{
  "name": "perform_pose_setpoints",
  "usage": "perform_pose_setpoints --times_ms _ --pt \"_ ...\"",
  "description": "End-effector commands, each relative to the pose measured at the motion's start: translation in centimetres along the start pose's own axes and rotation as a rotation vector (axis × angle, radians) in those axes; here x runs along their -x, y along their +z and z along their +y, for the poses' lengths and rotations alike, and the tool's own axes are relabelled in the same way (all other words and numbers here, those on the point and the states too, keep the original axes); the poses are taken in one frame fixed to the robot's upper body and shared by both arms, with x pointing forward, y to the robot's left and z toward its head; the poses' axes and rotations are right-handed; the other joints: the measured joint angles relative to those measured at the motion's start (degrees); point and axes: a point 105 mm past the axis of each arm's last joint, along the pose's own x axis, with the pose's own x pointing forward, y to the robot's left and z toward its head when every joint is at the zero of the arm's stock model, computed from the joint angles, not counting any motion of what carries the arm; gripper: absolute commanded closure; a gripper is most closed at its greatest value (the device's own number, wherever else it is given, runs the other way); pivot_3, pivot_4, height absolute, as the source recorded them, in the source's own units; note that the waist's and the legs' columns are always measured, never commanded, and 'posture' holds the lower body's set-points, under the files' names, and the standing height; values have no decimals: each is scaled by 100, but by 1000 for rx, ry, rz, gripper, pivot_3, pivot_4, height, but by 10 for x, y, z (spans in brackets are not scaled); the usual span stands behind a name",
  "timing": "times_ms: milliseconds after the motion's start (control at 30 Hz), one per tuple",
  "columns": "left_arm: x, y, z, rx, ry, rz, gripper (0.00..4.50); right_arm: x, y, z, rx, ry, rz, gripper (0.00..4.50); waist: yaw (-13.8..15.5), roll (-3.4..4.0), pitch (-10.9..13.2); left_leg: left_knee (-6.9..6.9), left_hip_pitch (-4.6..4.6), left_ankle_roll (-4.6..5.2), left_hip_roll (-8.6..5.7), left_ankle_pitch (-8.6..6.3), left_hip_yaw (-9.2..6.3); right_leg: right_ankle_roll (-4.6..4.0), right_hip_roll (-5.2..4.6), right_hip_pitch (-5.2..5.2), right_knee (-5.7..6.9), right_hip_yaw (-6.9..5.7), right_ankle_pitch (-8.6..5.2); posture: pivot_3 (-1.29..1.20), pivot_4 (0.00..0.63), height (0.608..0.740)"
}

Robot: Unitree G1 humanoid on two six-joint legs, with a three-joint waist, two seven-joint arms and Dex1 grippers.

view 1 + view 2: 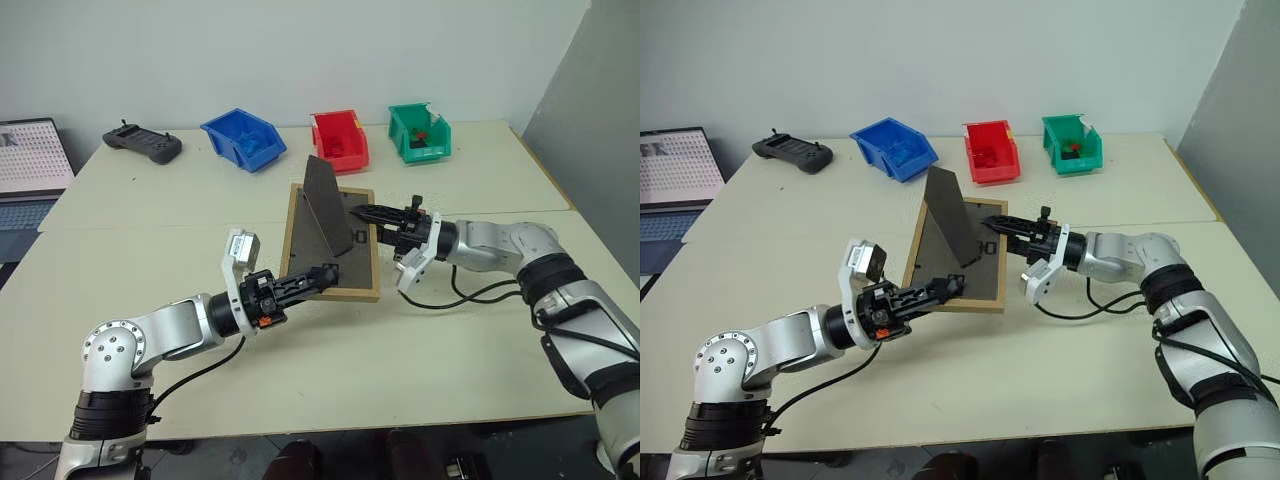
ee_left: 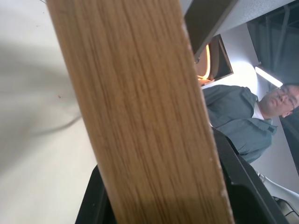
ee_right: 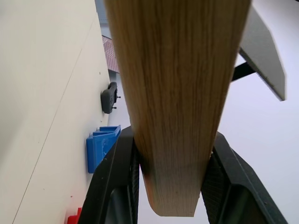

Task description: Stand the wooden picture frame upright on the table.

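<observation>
The wooden picture frame [image 1: 330, 294] is at the middle of the table [image 1: 450, 350], back side up, with its dark back panel [image 1: 312, 255] showing and the easel leg [image 1: 328, 205] swung up from it. The frame is held clear of the tabletop. My left gripper [image 1: 322, 277] is shut on the frame's left border, and the wrist view shows the wood [image 2: 140, 116] between the black fingers [image 2: 243, 186]. My right gripper [image 1: 365, 215] reaches in from the right and is shut on the right border [image 3: 177, 93], one finger [image 3: 117, 177] on each side.
Blue [image 1: 243, 138], red [image 1: 339, 140] and green [image 1: 419, 132] bins stand in a row along the far edge. A black controller [image 1: 143, 143] lies at the far left, and a laptop [image 1: 30, 170] sits beyond the table's left edge. A person [image 2: 247, 121] is in the left wrist view.
</observation>
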Motion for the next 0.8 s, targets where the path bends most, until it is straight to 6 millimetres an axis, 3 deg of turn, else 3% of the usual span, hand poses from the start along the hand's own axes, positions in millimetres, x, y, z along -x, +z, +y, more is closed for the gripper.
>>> perform_pose_setpoints --times_ms 33,333,500,633,700,800 --pt "2 10 -10 -50 -11 -38 2051 0 -2 -23 26 -89 -18 3208 -1 0 0 0 0 0 1 0 1 0 0 0 0 1 0 0 150 740" --pt "19 33 -13 -105 41 -163 150 9 -9 -19 -21 -92 28 3208 -6 -1 0 0 1 0 5 0 8 -1 5 -1 1 6 0 0 150 740" --pt "35 31 -21 -241 157 -215 0 19 -34 -17 -192 -137 190 3208 -49 -5 0 0 0 1 39 0 42 -15 18 2 -11 15 9 0 150 740" --pt "41 25 -24 -399 263 -267 0 18 -51 -1 -466 -109 307 3209 -70 -10 1 -1 0 2 72 -1 57 -33 46 7 -34 23 20 0 150 740" --pt "45 21 -20 -554 381 -265 0 10 -64 12 -832 -90 368 3209 -88 -11 0 0 0 3 90 -2 65 -43 61 7 -38 29 27 0 150 740" --pt "48 20 -16 -707 475 -276 0 -2 -57 23 -1230 -22 275 3211 -77 -11 0 3 8 8 155 -5 114 -78 109 7 -56 50 52 0 150 740"
